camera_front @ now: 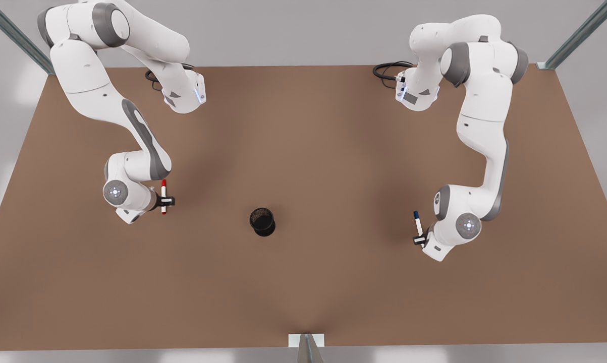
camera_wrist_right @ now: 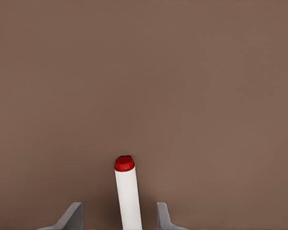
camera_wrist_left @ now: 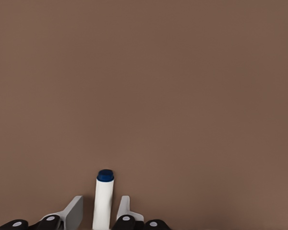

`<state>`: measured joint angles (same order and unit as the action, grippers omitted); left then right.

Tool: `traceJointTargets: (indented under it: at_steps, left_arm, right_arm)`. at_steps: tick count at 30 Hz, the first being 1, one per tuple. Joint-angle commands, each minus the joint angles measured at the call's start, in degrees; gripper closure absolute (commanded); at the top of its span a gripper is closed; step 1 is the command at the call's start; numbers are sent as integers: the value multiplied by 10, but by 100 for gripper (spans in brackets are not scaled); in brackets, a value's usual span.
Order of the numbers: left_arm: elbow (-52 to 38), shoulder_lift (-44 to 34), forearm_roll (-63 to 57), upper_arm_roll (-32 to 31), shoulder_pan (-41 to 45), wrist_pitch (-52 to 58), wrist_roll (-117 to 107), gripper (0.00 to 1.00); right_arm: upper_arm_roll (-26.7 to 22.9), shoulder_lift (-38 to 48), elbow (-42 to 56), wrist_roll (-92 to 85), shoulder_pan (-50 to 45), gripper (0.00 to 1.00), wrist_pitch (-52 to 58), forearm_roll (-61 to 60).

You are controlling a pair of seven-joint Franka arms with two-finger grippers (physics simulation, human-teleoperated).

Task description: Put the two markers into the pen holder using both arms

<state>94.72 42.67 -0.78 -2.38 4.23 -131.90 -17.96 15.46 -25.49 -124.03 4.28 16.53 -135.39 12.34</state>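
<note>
From the front, my right gripper (camera_front: pixel 165 201) straddles the red marker (camera_front: pixel 163 195) and my left gripper (camera_front: pixel 420 239) the blue marker (camera_front: pixel 418 223); the pen holder (camera_front: pixel 262 221) stands between them on the surface (camera_front: pixel 303 282). At my left wrist, jaws flank the blue marker (camera_wrist_left: pixel 103 200). At my right wrist, jaws flank the red marker (camera_wrist_right: pixel 127 196).

Setting: a bare robot test cell, rendered in simulation. A plain brown worktop (camera_front: pixel 303 282) fills the floor of the scene, with flat grey walls beyond it. Metal frame struts (camera_front: pixel 10 33) run off at 10 and 2 o'clock, and a bracket (camera_front: pixel 306 341) sits at the 6 o'clock edge. Two white jointed arms (camera_front: pixel 101 101) are mounted at the far corners, each with a black cable loop (camera_front: pixel 390 70) at its base. No household or office furnishings are seen.
</note>
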Motion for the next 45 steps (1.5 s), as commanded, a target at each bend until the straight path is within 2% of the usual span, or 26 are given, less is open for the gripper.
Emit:
traceJointTargets:
  at_steps: [1, 3, 7, 9, 14, 19, 23, 25, 29, 30, 32, 34, 35, 36, 40, 45]
  left_arm:
    - [-1, 1, -1, 0, 1, -1, -19, 49]
    - [-1, 2, -1, 0, 1, -1, -19, 51]
    - [-4, 4, -2, 0, 1, -1, -18, 65]
    - [-4, 4, -2, 0, 1, -1, -18, 71]
    - [-4, 5, -2, 0, 1, -1, -19, 77]
    - [-10, -24, -1, -3, 5, 15, -17, 79]
    - [-71, -83, 0, -53, 5, 126, 6, 79]
    - [-129, -98, 4, -119, 4, 210, -7, 79]
    - [-170, -95, 41, -251, 3, 196, -29, 79]
    - [-172, -93, 76, -269, 9, 148, 15, 79]
    - [-172, -91, 77, -283, 48, 41, 148, 79]
    - [-173, -70, 77, -286, 80, -97, 188, 79]
    - [-174, -40, 76, -286, 111, -246, 205, 79]
    - [-174, -22, 73, -283, 132, -344, 206, 79]
    - [-193, 22, 31, -279, 184, -490, 208, 79]
    - [-222, 51, -2, -264, 205, -549, 208, 79]
  right_arm:
    - [0, -1, 0, -11, 0, 34, -8, 1]
    - [0, -4, 0, -10, 0, 36, -9, 1]
    - [0, -10, 0, -11, 1, 38, -9, 1]
    - [0, -10, 0, -11, 1, 43, -9, 1]
    - [1, -10, -2, -11, 4, 54, -8, 1]
    - [1, -12, -2, -11, 4, 55, -9, 1]
    - [1, -13, -3, -11, 4, 57, -9, 1]
    - [2, -13, -3, -12, 4, 62, -9, 1]
    - [2, -13, -3, -18, 6, 66, -9, 1]
    - [2, -13, -3, -18, 9, 67, -9, 1]
    - [2, -14, -3, -18, 9, 68, -9, 1]
    - [2, -14, -3, -18, 9, 68, -9, 1]
    - [2, -14, -3, -18, 9, 68, -9, 1]
    - [2, -14, -3, -18, 9, 68, -9, 1]
    - [2, -14, -3, -18, 9, 68, -8, 1]
    - [3, -15, -3, -19, 9, 68, -9, 1]
